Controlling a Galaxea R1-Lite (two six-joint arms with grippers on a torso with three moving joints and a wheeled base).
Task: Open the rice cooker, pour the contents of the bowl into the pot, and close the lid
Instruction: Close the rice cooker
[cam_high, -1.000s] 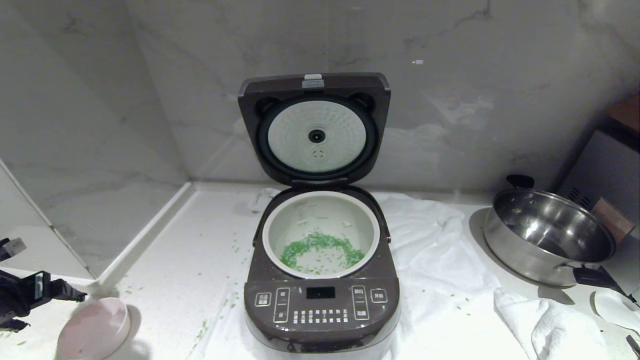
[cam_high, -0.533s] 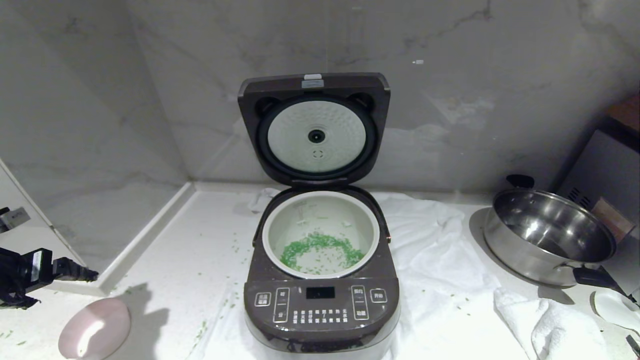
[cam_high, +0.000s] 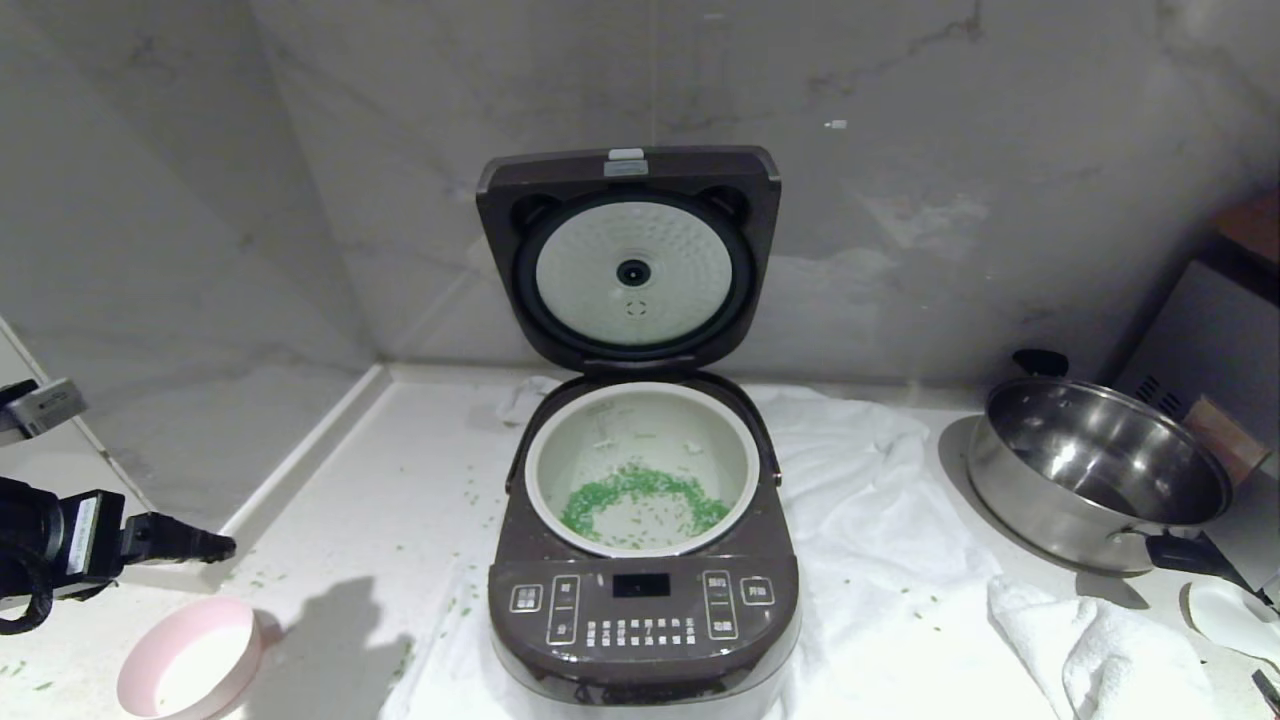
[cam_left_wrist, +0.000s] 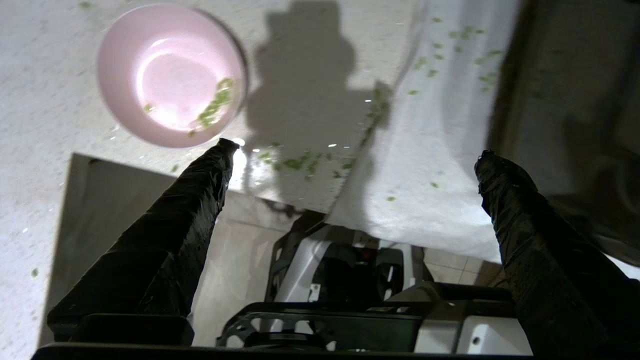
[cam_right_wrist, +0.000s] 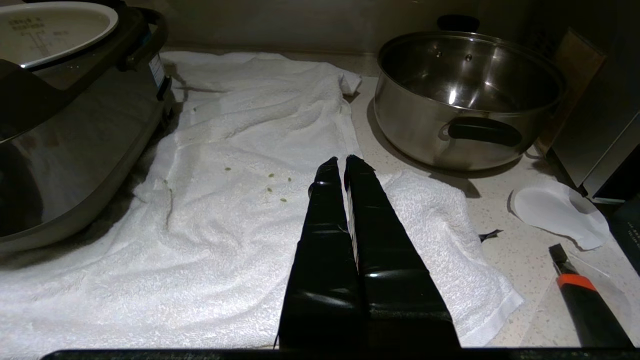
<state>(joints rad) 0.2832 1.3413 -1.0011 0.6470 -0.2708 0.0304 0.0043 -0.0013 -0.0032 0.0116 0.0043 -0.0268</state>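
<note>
While standing lid (cam_high: 628, 255) raised on white towel (cam_high: 880, 480): rice cooker (cam_high: 642, 560), cream pot (cam_high: 560, 440) holding ring of green contents (cam_high: 640, 495). Left of cooker, near worktop (cam_high: 380, 480) edge: pink bowl (cam_high: 190, 658), upright, few green bits inside. Above bowl: left gripper (cam_left_wrist: 350, 155), released, empty. Right of cooker: steel pan (cam_high: 1095, 470); right gripper (cam_right_wrist: 341, 167), clenched over towel.

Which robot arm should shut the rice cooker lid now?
Probably the left. Its open end effector hangs raised beside the rice cooker, clear of the set-down bowl, and the lid stands upright. The right end effector is shut, high over the towel.
</note>
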